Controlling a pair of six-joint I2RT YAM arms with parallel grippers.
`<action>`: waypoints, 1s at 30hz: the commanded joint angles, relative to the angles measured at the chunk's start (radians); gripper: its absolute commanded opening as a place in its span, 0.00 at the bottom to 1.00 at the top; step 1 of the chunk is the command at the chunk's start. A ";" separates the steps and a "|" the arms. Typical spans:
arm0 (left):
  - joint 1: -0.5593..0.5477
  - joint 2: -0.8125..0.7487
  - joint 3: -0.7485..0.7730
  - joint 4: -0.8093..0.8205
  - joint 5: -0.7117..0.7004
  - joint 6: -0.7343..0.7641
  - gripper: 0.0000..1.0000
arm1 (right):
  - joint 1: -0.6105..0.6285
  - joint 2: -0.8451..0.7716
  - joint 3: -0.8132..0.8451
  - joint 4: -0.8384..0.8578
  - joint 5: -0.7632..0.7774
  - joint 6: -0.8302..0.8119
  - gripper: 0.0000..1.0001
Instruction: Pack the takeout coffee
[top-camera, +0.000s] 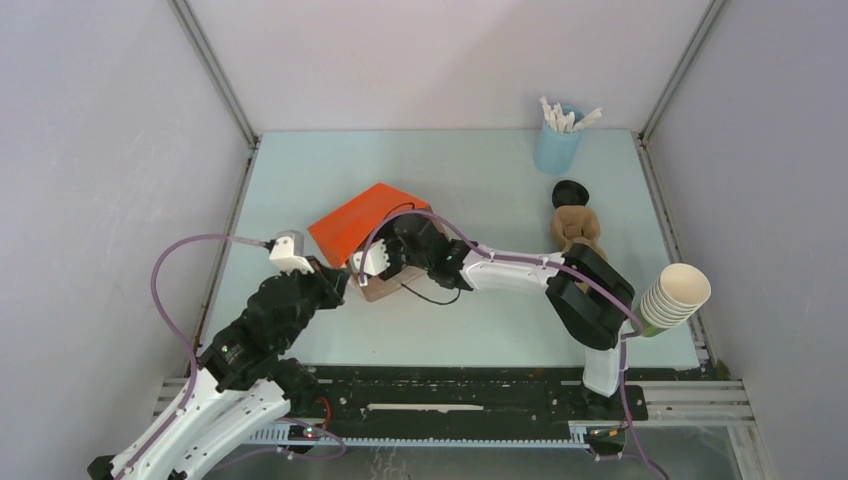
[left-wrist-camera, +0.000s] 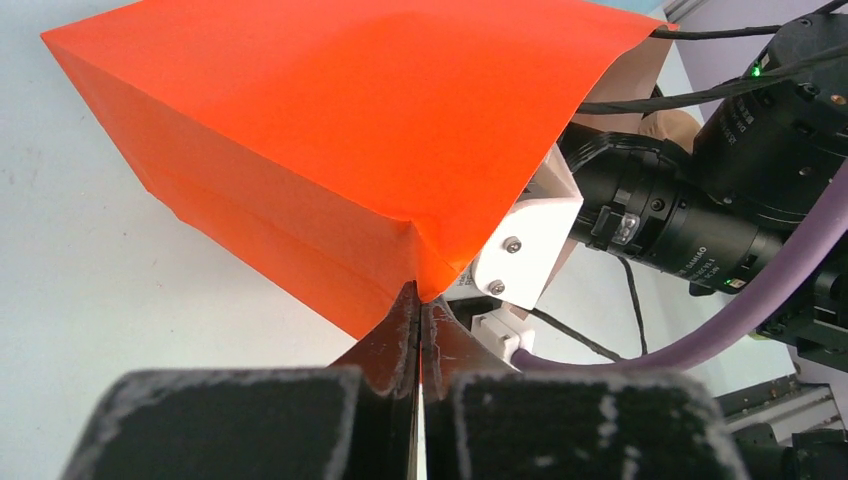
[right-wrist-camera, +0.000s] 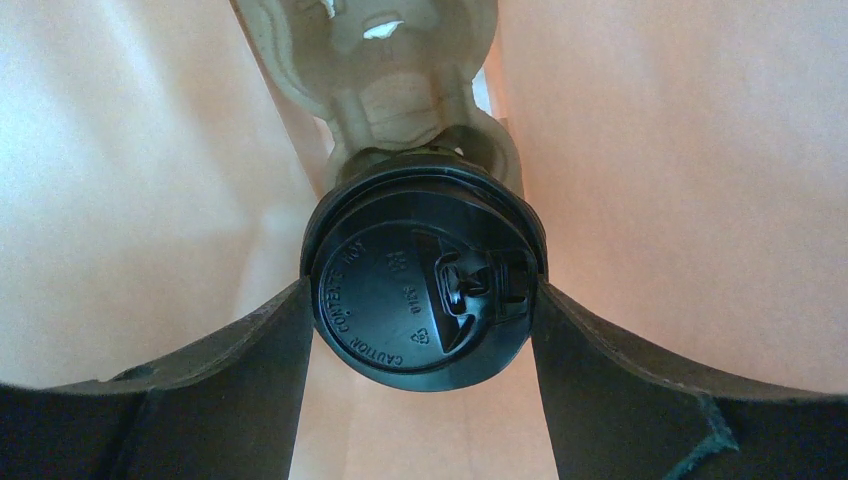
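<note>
- Left end effector (left-wrist-camera: 415, 305) is pinched tight on the orange bag (left-wrist-camera: 330, 130) — fingertips together on a fold at its mouth, 6 o'clock in the wrist view.
- Right end effector (right-wrist-camera: 420, 310) is inside the bag, jaws part-open, clamping the coffee (right-wrist-camera: 400, 300) by its black lid — contact at 3 and 9 o'clock.
- Tan pulp holder (right-wrist-camera: 390, 80) sits at the lid's 12 o'clock.
- Bag rests on the surface (top-camera: 480, 190).
</note>
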 joint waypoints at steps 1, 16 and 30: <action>-0.002 0.006 0.050 -0.008 0.025 0.014 0.00 | -0.025 0.007 0.025 0.049 0.009 0.029 0.54; -0.004 0.062 0.140 0.009 0.195 -0.021 0.00 | 0.020 -0.104 0.007 -0.070 0.096 0.038 0.56; -0.003 0.081 0.149 0.025 0.348 -0.081 0.00 | 0.110 -0.290 -0.071 -0.341 0.232 0.141 0.56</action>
